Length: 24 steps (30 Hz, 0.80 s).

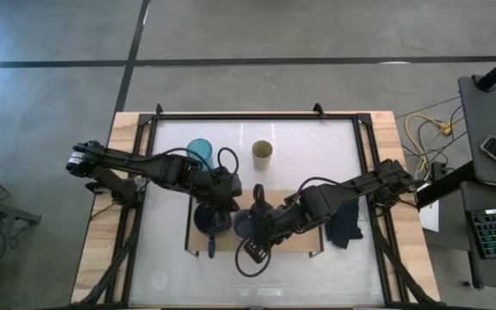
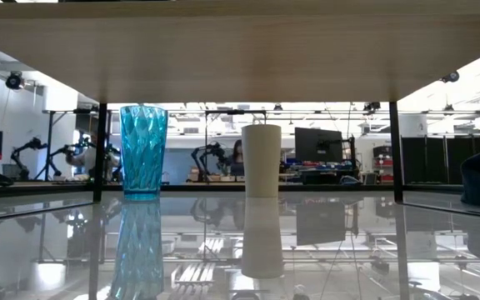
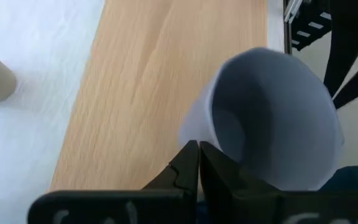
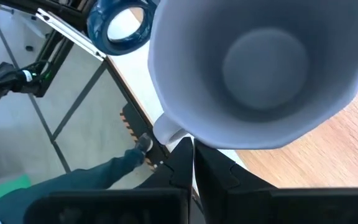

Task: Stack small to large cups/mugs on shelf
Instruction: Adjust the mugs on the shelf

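The grey-lavender mug (image 1: 244, 226) is over the light-wood shelf (image 1: 304, 238), beside the navy mug (image 1: 207, 219), whose handle (image 1: 212, 246) points to the near edge. My right gripper (image 1: 261, 226) is at the lavender mug's right side, shut on its handle. My left gripper (image 1: 222, 196) hovers shut just beyond the two mugs. In the left wrist view it (image 3: 199, 155) is close to the lavender mug (image 3: 272, 118); I cannot tell whether it touches. The teal tumbler (image 1: 201, 153) and tan cup (image 1: 262, 155) stand upright on the white tabletop. My right gripper (image 4: 192, 152) pinches the lavender mug's handle (image 4: 166, 129) between its two fingers, where the handle leaves the wall. It comes slanting from the table's right. The mug (image 4: 260, 68) is mouth-up over the board (image 4: 347, 143). Whether its base rests there is hidden.
A dark folded cloth (image 1: 344, 226) lies right of the shelf. From table height, the shelf's underside (image 2: 240, 50) spans the top, with the tumbler (image 2: 143, 150) and tan cup (image 2: 262, 160) beyond it. Black frame rails border the tabletop. White surface lies bare near the tan cup.
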Each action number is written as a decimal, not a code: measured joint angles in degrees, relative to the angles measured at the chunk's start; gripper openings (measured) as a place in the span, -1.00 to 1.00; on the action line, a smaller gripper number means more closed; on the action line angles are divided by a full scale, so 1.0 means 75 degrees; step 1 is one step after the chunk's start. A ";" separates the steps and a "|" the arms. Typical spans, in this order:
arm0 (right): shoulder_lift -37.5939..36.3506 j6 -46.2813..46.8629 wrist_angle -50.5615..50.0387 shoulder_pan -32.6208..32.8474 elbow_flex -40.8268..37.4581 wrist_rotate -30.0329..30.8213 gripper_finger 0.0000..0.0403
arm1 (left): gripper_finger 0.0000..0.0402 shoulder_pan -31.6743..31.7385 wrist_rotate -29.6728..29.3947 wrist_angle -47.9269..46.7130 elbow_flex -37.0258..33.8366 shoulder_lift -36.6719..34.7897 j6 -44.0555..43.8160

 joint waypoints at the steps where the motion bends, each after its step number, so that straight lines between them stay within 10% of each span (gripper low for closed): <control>1: 0.0000 -0.0001 0.0045 0.0000 -0.0001 0.0010 -0.96 | -1.00 0.0008 -0.0002 0.0033 0.0000 0.0000 0.0000; 24: 0.0003 -0.0207 0.0303 0.0000 -0.0172 0.0020 -0.96 | -1.00 0.0118 -0.0086 -0.0607 0.0032 -0.0173 0.0165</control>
